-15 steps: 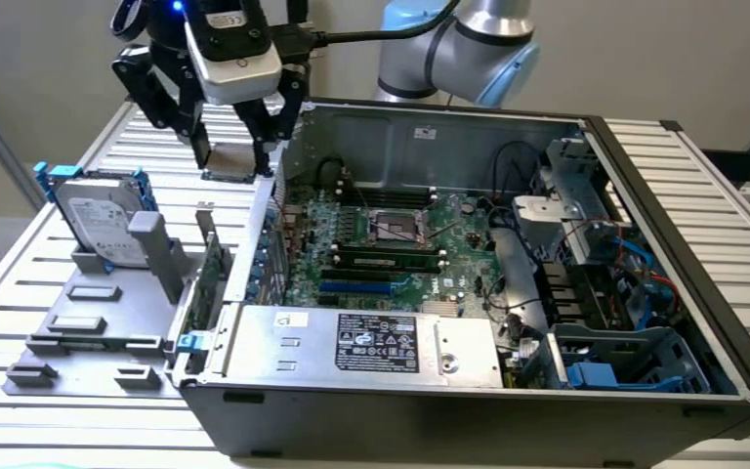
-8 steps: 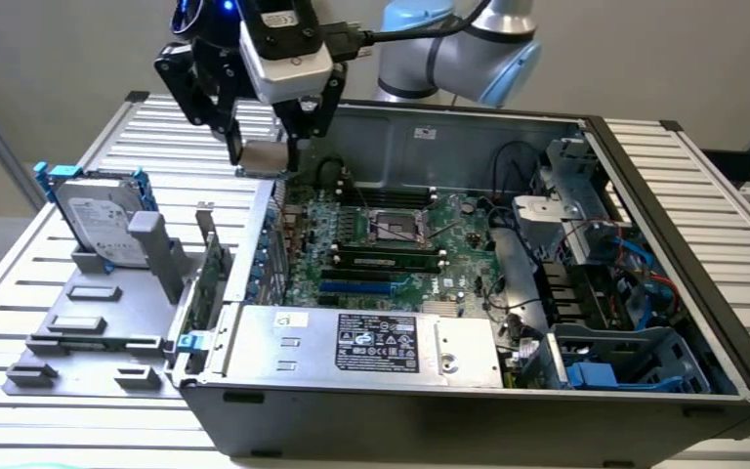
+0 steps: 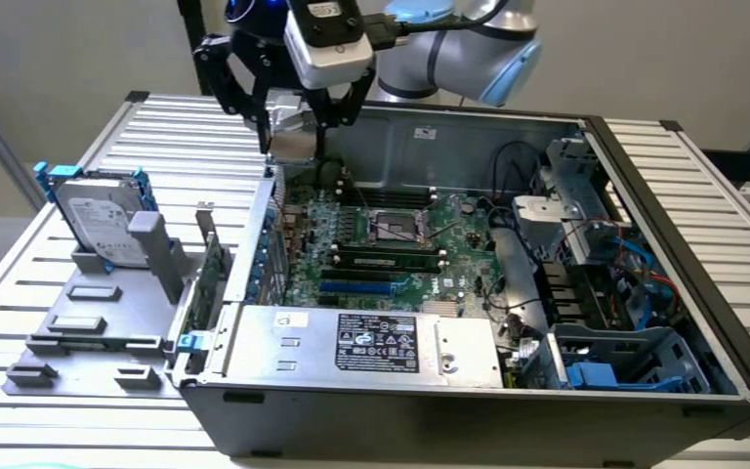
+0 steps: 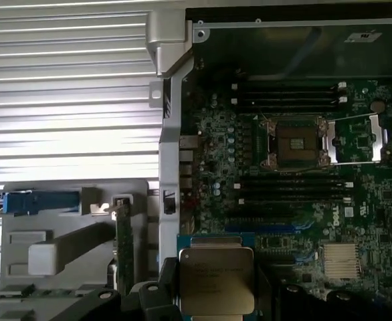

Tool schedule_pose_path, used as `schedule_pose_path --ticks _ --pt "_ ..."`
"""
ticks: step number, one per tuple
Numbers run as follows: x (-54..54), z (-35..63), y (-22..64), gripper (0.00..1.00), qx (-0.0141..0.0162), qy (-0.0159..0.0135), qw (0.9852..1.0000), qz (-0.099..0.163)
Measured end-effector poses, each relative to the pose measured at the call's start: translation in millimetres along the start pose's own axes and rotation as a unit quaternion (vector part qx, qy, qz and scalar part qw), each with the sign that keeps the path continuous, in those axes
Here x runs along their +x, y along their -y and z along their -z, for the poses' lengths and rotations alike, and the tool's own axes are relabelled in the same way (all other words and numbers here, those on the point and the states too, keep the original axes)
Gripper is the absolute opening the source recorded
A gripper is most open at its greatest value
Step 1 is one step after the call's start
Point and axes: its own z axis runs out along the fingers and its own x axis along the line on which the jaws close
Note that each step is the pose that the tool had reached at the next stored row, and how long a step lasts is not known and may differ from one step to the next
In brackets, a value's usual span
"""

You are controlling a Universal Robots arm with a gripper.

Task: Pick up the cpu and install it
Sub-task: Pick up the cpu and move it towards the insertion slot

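Silver sheet metal comes nearest: the power supply box (image 3: 349,342), black label up, lies inside the open computer case (image 3: 479,420) on the slatted bench (image 3: 701,186). At the exterior view's left, a hard drive (image 3: 99,223) in a blue-edged frame leans in a grey fixture (image 3: 89,322) just beside the case. Beyond the box, the green motherboard (image 3: 349,259) shows its socket (image 3: 401,227) lying open and bare. Farthest back, above the case's far corner at the exterior view's left, the claw (image 3: 294,135) is clenched on the cpu (image 3: 294,147), which hangs clear of the board and well apart from the socket. In the wrist view the cpu (image 4: 216,281) sits between dark fingers (image 4: 161,291). Its lower edge is cut off at the picture's border and its printing is too faint to read. The arm (image 3: 467,49) is cut off above.
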Motion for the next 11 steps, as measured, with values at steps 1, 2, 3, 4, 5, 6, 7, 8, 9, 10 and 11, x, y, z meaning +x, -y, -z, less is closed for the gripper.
schedule_pose_path --ticks 1,2,3,4,5,6,7,8,9,10,11 --pt "-2.3 -0.3 -2.8 0.55 0.0 0.0 1.0 0.0" --pt "-4.8 -0.6 -5.8 0.55 0.0 0.0 1.0 0.0" --pt "-7.2 -0.9 -8.7 0.55 0.0 0.0 1.0 0.0" --pt "-9.7 -1.2 -11.5 0.55 0.0 0.0 1.0 0.0" --pt "-12.3 -1.4 -14.5 0.55 0.0 0.0 1.0 0.0" --pt "-14.8 -1.7 -17.3 0.55 0.0001 0.0 1.0 0.0" --pt "-17.5 -2.1 -20.1 0.55 0.0 0.0 1.0 0.0" --pt "-20.2 -2.4 -22.9 0.55 0.0 0.0 1.0 0.0" --pt "-23.1 -2.7 -25.6 0.55 0.0 0.0 1.0 0.0" --pt "-26.1 -3.1 -28.2 0.55 0.0 0.0 1.0 0.0" --pt "-29.4 -3.5 -30.8 0.55 0.0 0.0 1.0 0.0"
